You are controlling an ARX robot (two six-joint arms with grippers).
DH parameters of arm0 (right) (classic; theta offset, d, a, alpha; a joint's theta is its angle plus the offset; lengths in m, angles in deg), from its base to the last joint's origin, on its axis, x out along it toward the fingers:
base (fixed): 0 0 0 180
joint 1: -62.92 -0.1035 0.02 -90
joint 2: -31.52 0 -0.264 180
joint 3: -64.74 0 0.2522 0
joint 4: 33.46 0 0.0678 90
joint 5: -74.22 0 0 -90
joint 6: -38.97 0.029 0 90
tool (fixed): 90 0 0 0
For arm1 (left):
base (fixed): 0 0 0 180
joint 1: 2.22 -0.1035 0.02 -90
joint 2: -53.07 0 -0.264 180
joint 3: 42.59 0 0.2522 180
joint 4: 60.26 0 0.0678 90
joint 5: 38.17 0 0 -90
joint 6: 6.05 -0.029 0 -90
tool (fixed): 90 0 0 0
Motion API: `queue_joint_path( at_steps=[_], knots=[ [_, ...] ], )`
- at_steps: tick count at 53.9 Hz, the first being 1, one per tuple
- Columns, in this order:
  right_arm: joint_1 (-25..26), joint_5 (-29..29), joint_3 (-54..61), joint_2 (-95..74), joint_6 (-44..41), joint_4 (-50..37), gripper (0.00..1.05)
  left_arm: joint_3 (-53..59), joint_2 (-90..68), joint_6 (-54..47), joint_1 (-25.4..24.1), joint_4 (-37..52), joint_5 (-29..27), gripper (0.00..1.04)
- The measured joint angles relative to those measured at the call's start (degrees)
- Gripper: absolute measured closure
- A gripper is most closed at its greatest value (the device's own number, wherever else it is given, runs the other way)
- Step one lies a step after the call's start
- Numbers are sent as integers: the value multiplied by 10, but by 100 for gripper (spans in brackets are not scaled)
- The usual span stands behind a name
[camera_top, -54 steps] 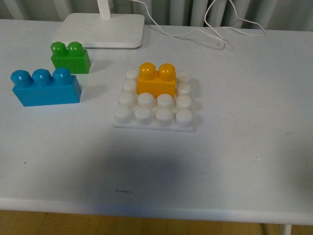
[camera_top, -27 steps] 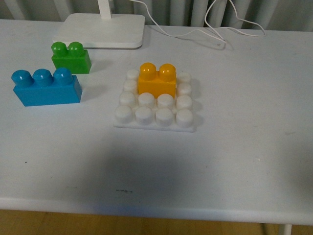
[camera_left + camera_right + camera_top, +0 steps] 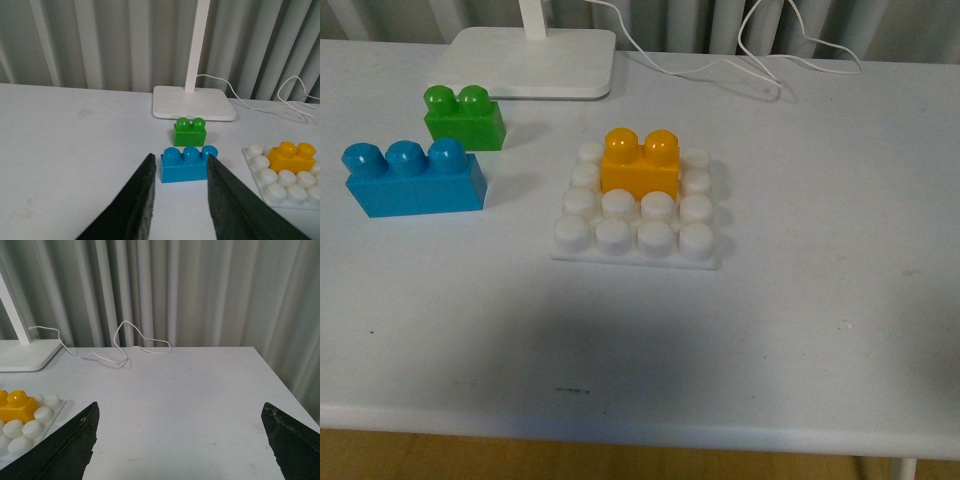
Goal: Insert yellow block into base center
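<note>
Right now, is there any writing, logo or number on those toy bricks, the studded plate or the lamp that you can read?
None: no view shows any words, numbers or logos.
Yellow block: plain.
Base: plain white studs.
Green brick and blue brick: plain.
Lamp foot: bare white, no label in view.

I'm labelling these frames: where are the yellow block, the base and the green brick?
yellow block (image 3: pixel 640 176), front view, its front face
base (image 3: pixel 635 252), front view, its near flat edge
green brick (image 3: pixel 189 135), left wrist view, its front face
</note>
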Motion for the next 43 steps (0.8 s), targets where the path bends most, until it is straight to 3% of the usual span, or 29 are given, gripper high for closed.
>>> queue_joint_path(
  at_steps=[20, 43],
  knots=[
    [0, 0, 0, 0, 0, 0, 9, 0, 0, 0, 0, 0, 0, 6],
    [0, 0, 0, 0, 0, 0, 9, 0, 0, -1, 0, 0, 0, 6]
  ],
)
